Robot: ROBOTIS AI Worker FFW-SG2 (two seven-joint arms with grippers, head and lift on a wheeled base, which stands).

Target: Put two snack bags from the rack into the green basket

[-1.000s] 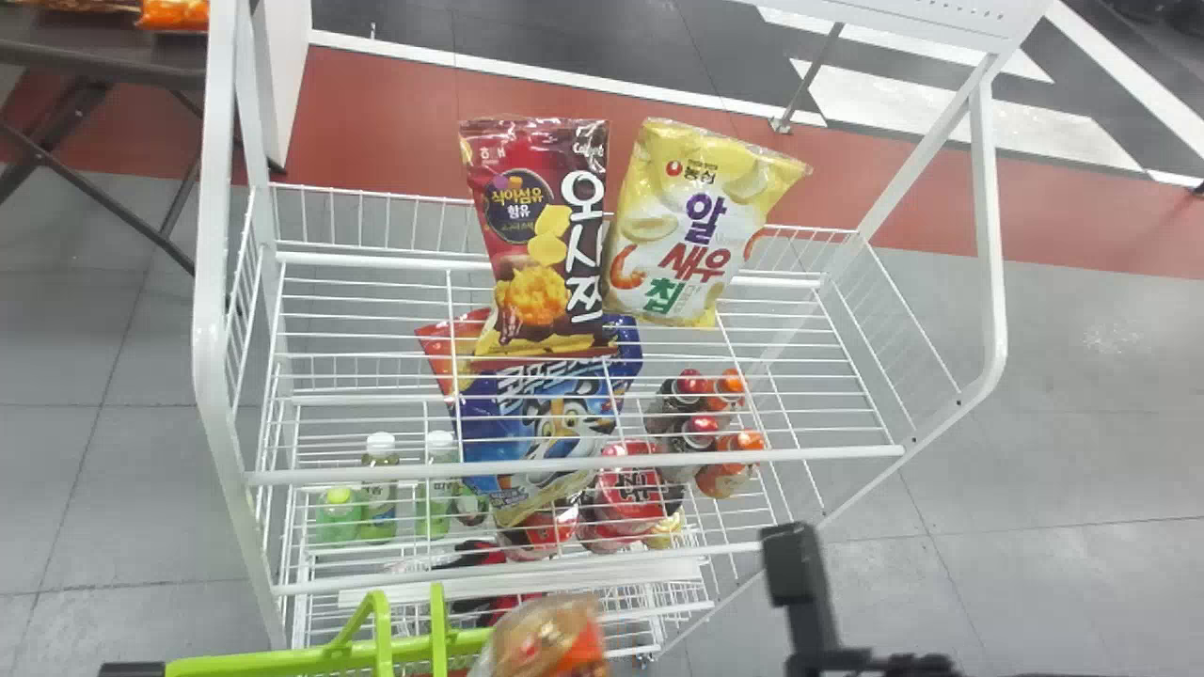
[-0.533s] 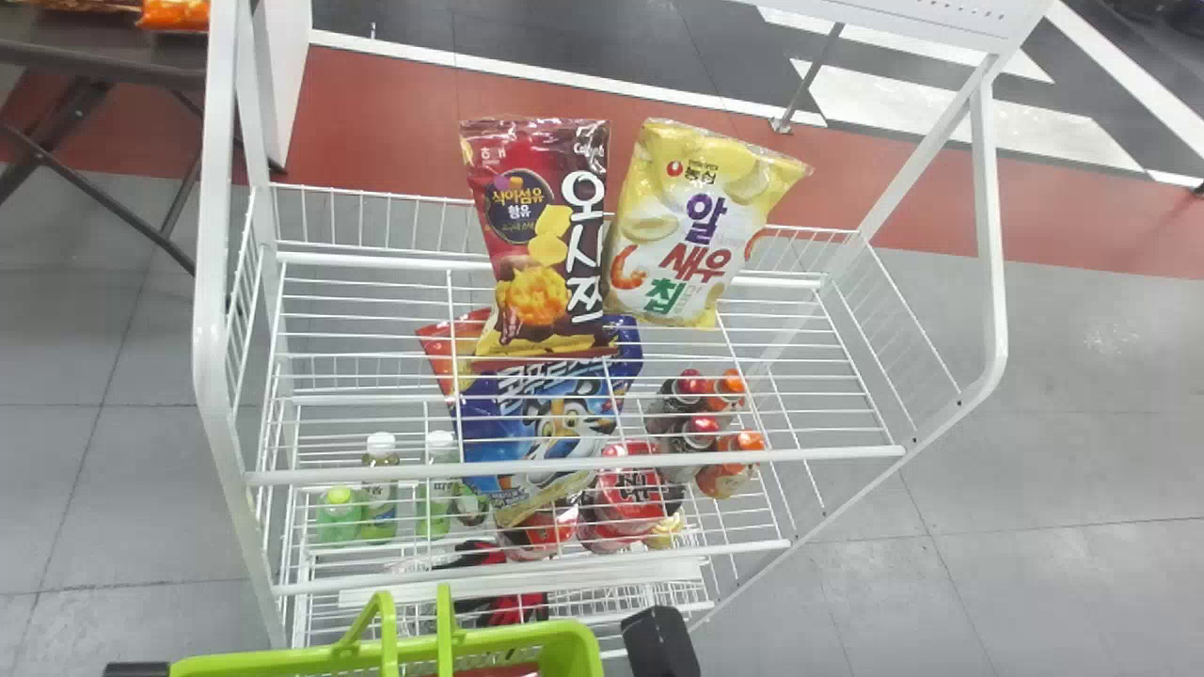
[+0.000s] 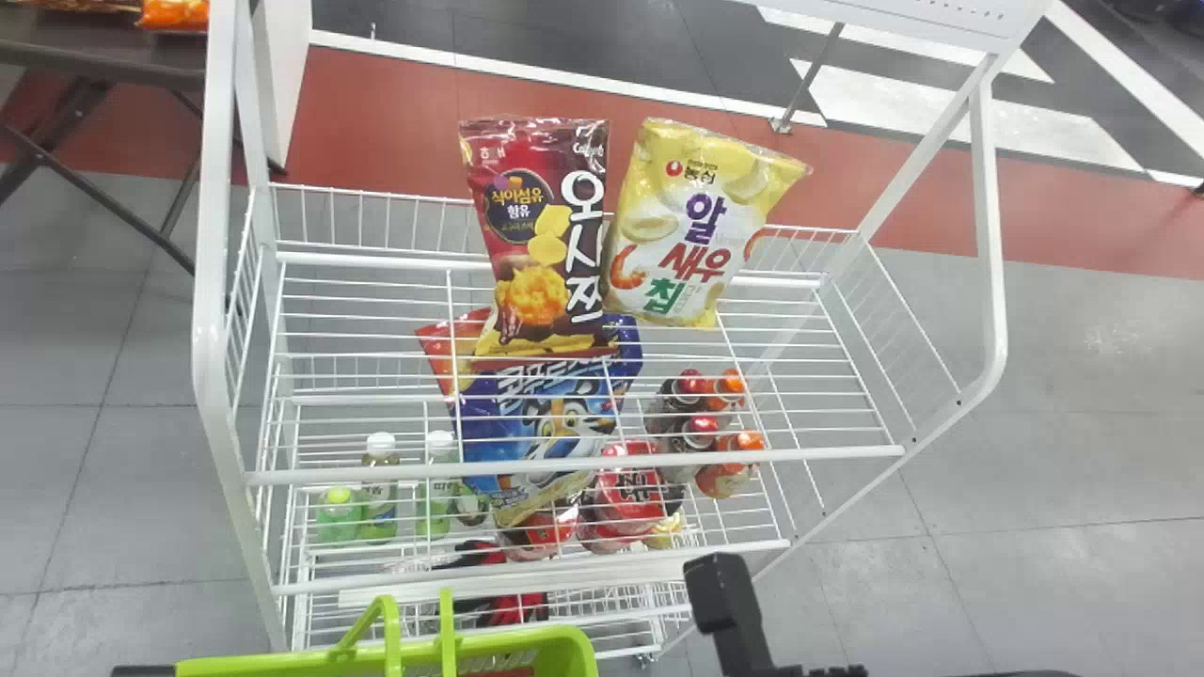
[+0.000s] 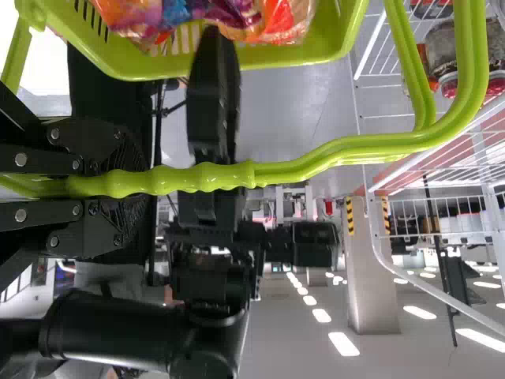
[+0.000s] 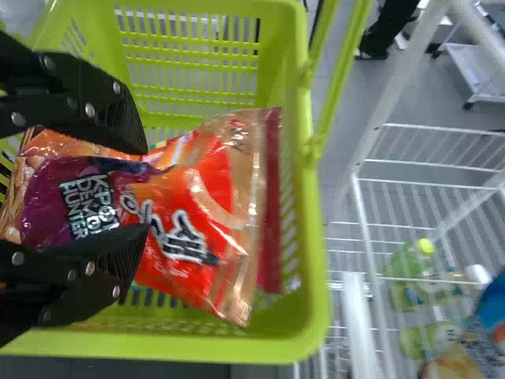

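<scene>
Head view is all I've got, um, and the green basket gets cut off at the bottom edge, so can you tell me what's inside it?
Observer: An orange snack bag with a purple patch is inside the green basket.
Operator: Okay, and is anything clamped on that bag?
Observer: It doesn't look like it; the right gripper is at the bag with its two fingers well apart.
Operator: Got it. Is anything holding the basket?
Observer: Yes, the left gripper is closed around the basket's handle.
</scene>
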